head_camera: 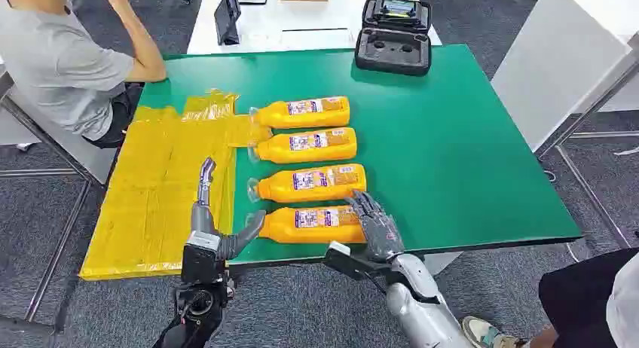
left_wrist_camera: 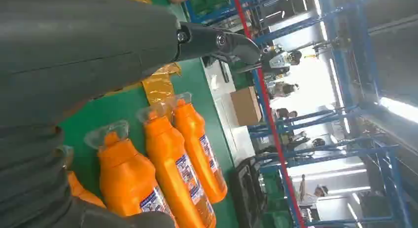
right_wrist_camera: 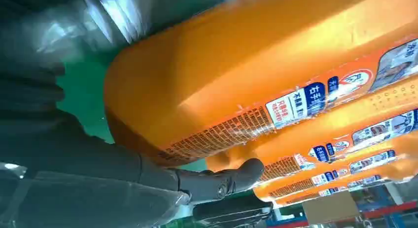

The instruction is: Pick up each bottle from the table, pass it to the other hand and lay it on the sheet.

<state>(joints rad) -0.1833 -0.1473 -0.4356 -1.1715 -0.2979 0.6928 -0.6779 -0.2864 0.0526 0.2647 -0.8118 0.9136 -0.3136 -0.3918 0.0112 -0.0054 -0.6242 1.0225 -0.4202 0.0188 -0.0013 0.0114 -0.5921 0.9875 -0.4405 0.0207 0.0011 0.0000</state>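
Green worktop (head_camera: pixel 467 160), bare toward its right edge. Four bottles (head_camera: pixel 305 146) lying crosswise, caps facing the sheet (head_camera: pixel 162 186). Right hand (head_camera: pixel 374 221) touching the nearest bottle's (head_camera: pixel 313 224) base, grip unclear; left hand (head_camera: pixel 211 220) spread, holding nothing.

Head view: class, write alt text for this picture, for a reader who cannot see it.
Four orange bottles lie side by side on a green table, and the robot's right hand rests on the base end of the nearest bottle. Its left hand hovers with fingers apart at the edge of a yellow sheet; a seated person leans on the far corner.
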